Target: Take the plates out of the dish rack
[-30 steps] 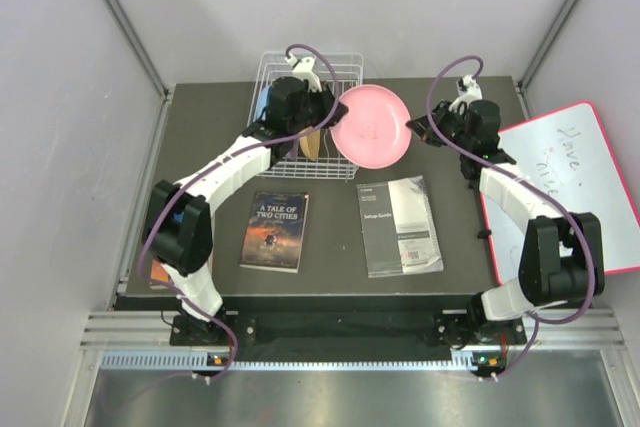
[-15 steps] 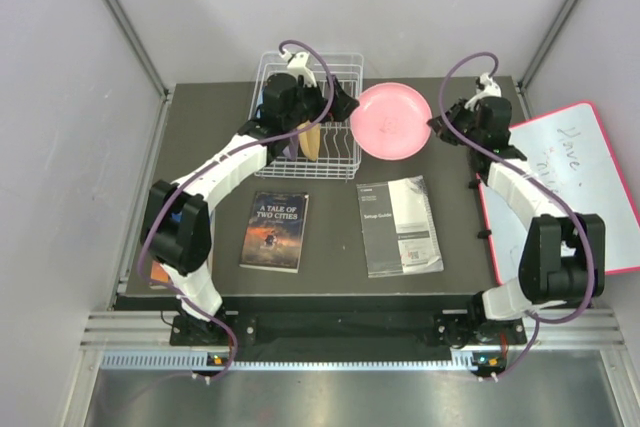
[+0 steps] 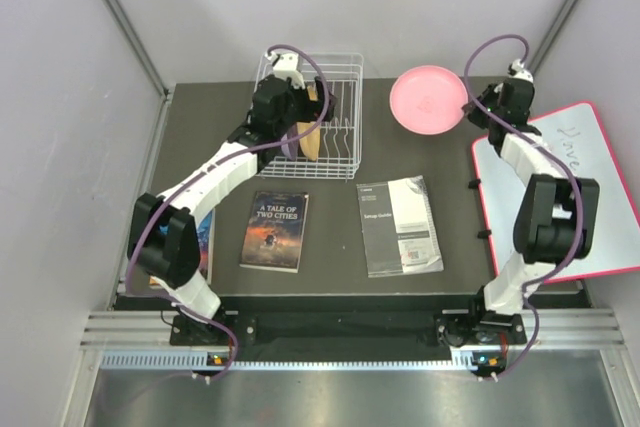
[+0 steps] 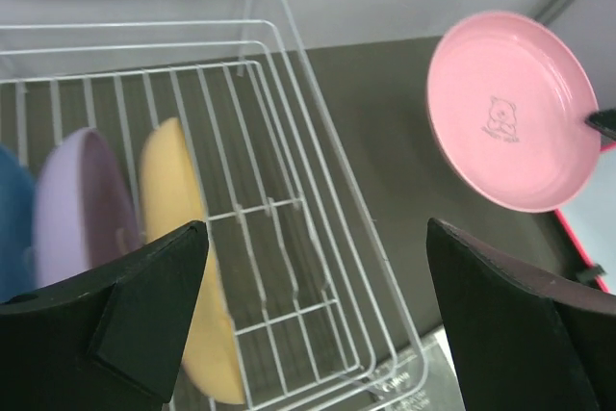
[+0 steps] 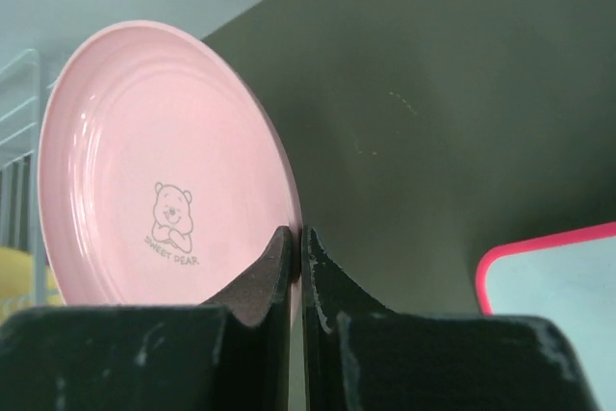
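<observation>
Plates of three colours stand on edge in the dish rack (image 3: 342,119), slotted between its upright divider wires: an orange-tan plate (image 4: 183,257), a lilac plate (image 4: 82,209) just beside it, and a light blue plate (image 4: 10,228) at the edge of the left wrist view. From above, the orange-tan plate (image 3: 312,142) and a sliver of the lilac plate (image 3: 291,150) show in the near left part of the rack, partly under the left arm.

The left gripper (image 4: 316,238) hangs over the rack with its black fingers (image 4: 144,305) spread wide and nothing between them.

The pink plate (image 3: 428,100) is out of the rack and well apart from it, over the far right of the table (image 3: 200,167). The right gripper (image 5: 296,238) pinches its rim, fingers pressed together on the thin edge. A small bear drawing marks the plate's face. Whether the plate touches the table cannot be told.

On the dark table lie a paperback, A Tale of Two Cities (image 3: 275,230), and a setup guide booklet (image 3: 400,225), side by side near the front. A whiteboard (image 3: 580,197) with a red-pink border sits at the right edge, handwriting on it. Pale walls and metal frame posts enclose the space.
</observation>
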Available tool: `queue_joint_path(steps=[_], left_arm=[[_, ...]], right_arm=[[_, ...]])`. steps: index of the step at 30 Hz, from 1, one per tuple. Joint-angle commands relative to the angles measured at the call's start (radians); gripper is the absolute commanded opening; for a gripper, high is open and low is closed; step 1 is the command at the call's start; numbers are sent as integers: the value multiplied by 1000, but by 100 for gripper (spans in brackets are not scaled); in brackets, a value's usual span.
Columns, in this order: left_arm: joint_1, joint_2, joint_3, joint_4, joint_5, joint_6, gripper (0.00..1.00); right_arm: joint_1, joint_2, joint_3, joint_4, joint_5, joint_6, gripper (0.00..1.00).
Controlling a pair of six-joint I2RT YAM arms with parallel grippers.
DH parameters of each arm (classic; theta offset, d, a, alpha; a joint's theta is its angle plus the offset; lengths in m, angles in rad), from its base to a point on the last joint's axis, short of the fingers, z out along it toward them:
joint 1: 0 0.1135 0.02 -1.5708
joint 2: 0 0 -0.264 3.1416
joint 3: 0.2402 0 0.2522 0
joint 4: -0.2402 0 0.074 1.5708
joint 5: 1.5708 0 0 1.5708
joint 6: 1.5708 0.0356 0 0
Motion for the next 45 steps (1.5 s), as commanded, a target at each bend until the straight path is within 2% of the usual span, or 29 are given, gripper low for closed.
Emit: queue_joint_path(steps=[1,10,17,20,26,27,28,32,40,45], left_arm=[[25,-67,-48,23,-139,69,99],[37,-55,-105,54,-164,68,98],[37,-47,-106,63,-153,60,98],[37,-44,-102,61,-158,61,98],[37,-45,-100,69,-150,64,97],[37,-45,-99,69,-149,68,97],[37,-45,-97,68,-147,71,96],[28,-44,-76,55,-162,95,94],[-60,-41,-41,43,-323,205,93],[-84,-16,-14,20,-339,215,93]], right_arm=[[-6,77,99,-14,9,-2,0],[16,254,237,-69,21,-39,0],[49,301,267,-149,66,-64,1],[57,315,275,-184,78,-71,8],[69,298,232,-190,104,-82,37],[71,294,226,-193,113,-88,45],[72,282,223,-198,122,-91,47],[85,246,206,-218,150,-113,49],[96,151,123,-220,199,-126,50],[96,101,65,-216,207,-125,51]])
